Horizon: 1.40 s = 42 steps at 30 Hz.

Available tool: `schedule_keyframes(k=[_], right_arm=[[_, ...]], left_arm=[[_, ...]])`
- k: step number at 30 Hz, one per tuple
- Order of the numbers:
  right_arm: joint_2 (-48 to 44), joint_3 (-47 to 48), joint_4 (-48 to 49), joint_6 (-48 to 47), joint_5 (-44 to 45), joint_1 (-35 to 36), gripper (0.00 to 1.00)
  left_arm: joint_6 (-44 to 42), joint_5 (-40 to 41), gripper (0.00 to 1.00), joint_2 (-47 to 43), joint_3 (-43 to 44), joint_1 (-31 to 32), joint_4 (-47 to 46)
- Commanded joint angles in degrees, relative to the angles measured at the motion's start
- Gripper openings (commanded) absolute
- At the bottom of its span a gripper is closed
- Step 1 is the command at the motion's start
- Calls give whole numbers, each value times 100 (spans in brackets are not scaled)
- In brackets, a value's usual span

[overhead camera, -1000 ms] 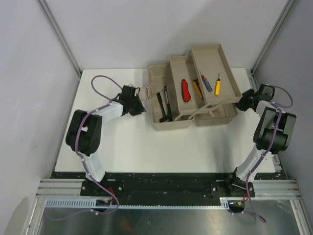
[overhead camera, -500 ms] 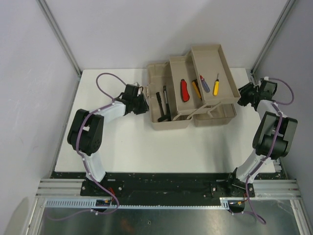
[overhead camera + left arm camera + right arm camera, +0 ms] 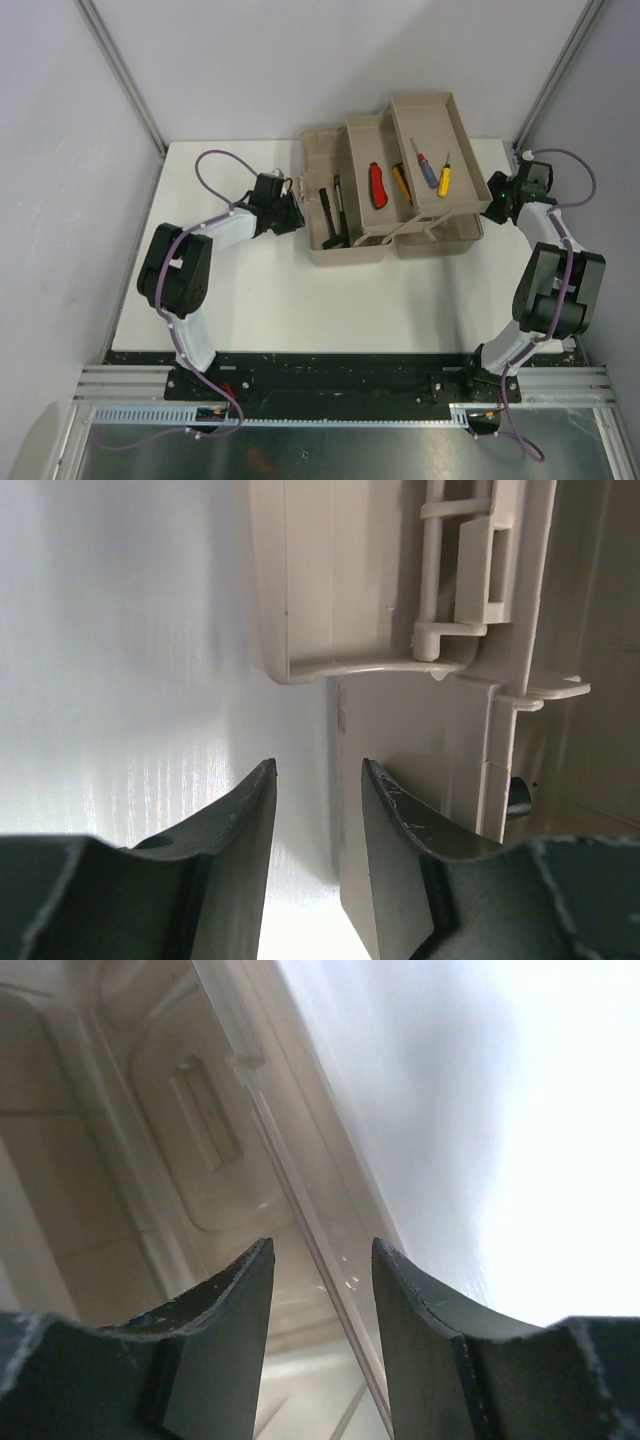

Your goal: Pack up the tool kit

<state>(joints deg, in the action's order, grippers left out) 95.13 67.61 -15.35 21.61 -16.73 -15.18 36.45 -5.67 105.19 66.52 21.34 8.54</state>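
step: folding the trays shut (my reading) | toolbox (image 3: 345, 250) open, back-centre of table (image 3: 250, 290), tools (image 3: 379, 185) in trays | left gripper (image 3: 318, 780) narrowly parted, empty, beside left end | right gripper (image 3: 322, 1260) likewise, at raised tray (image 3: 425, 120) | press both ends evenly, slowly

**Toolbox** (image 3: 352, 250): large, rectangular, beige plastic. It stands open at the far middle-right of the white surface (image 3: 250, 290), with its trays folded out in steps that rise to the right.

- **Left compartment** (image 3: 318, 160): lowest level. It holds two black-handled tools (image 3: 326, 212) lying side by side, lengthwise.
- **Middle tray** (image 3: 362, 140): holds a red-handled tool (image 3: 379, 185). Just right of it is a yellow-handled tool (image 3: 402, 182), partly hidden under the next tray's edge.
- **Top tray** (image 3: 425, 105): highest and farthest right. It holds a blue-handled screwdriver (image 3: 424, 170) and a yellow-handled screwdriver (image 3: 444, 178), lying near each other without touching, shafts pointing away.
- **Hinge arms** (image 3: 425, 228): beige bars at the front, below the top tray.
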Motion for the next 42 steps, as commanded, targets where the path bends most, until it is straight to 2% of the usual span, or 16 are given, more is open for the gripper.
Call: schedule_keyframes(k=[1,6,11,15,22,34,36,42], right_arm=[[-124,99,-401,-637,491,156,48],[-46,88,-487,-720,643,293,38],[-141,34,-322,-605,1099,389,12],[-500,25,-152,-610,1548,553,2],[-1253,37,177,-811,1939,818,0],[-1925,241,282,-1405,1921,1234,0],[-1965,377,227,-1515,2038,1423,0],[-2119,830,127,-2016,3019,2656,0]], left_arm=[[-52,-1,44,-300,-56,63,-211],[-86,-80,44,-295,-64,63,-209],[-94,-158,44,-227,-59,66,-211],[-87,-199,43,-170,-50,69,-205],[122,-169,43,-70,39,65,-210],[183,-202,42,47,98,103,-205],[186,-203,42,24,87,101,-204],[176,-242,43,-85,16,108,-205]])
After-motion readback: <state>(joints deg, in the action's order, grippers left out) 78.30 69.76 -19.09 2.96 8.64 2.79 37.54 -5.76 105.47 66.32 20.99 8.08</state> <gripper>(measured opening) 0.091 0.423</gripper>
